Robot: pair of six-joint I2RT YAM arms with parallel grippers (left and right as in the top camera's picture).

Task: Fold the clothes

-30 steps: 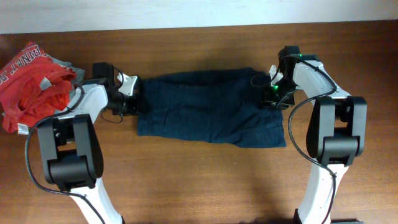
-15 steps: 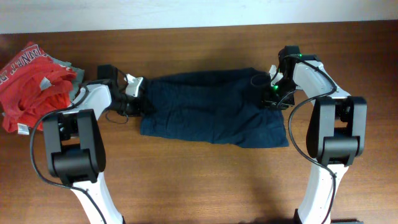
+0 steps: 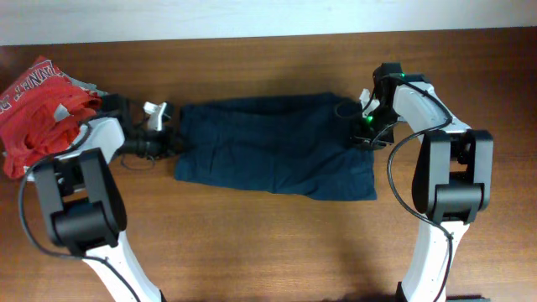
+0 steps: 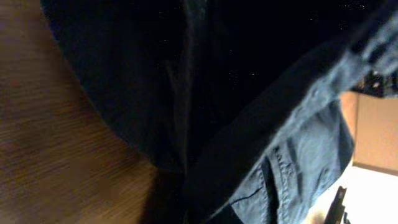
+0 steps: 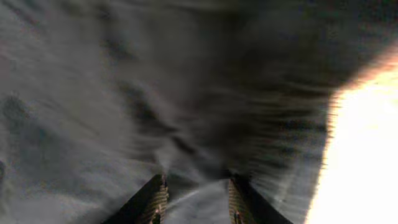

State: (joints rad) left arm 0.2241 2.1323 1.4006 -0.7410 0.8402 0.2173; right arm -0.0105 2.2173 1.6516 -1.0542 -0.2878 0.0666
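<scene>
Pinching the clothes (image 3: 277,155) at one end: left end effector (image 3: 168,134); open at the other end: right end effector (image 3: 361,130).

I'm counting three garments on one tabletop (image 3: 252,243) — one navy garment (image 3: 277,147), one red garment (image 3: 38,117), one grey garment (image 3: 84,85) — and I'm seeing two arms: left arm (image 3: 80,197), right arm (image 3: 445,180).
</scene>
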